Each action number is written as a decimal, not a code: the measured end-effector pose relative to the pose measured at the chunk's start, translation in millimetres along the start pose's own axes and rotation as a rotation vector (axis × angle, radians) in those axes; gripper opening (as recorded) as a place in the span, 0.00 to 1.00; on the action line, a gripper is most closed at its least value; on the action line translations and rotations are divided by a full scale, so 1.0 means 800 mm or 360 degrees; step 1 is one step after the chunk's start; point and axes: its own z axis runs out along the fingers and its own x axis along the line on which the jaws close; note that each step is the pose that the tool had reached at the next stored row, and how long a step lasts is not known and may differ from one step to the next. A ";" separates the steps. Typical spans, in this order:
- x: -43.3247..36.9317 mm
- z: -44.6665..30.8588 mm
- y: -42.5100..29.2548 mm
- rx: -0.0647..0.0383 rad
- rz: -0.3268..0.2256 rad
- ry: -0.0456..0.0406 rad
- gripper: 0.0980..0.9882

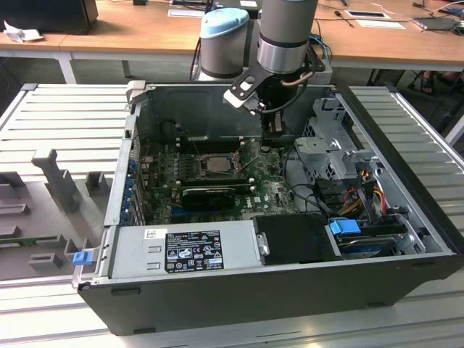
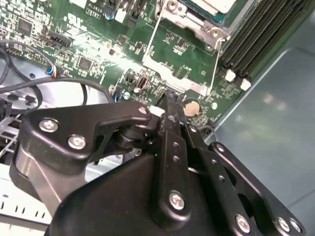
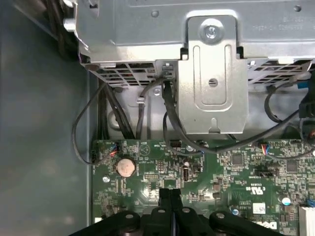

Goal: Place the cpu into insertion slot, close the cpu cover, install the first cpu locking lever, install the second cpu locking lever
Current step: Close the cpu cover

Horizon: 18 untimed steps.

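Observation:
The cpu lies pale and flat in the insertion slot on the green board; in the second wrist view its face sits inside the silvery rim. The cpu cover is swung open toward my gripper, and the board shows through its window. In the exterior view the cover stands tilted at the slot's right side. My gripper hangs just right of it, shut with nothing between the fingers. Its tips are close to the cover's free edge. Whether they touch it, I cannot tell.
A grey drive cage with black cables stands to the right of the gripper. A coin battery sits on the board near the fingertips. Black memory slots run beside the socket. A long black card and the power supply lie in front.

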 end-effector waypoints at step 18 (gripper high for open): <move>0.000 0.0039 -0.0179 0.0069 -0.0008 -0.0001 0.01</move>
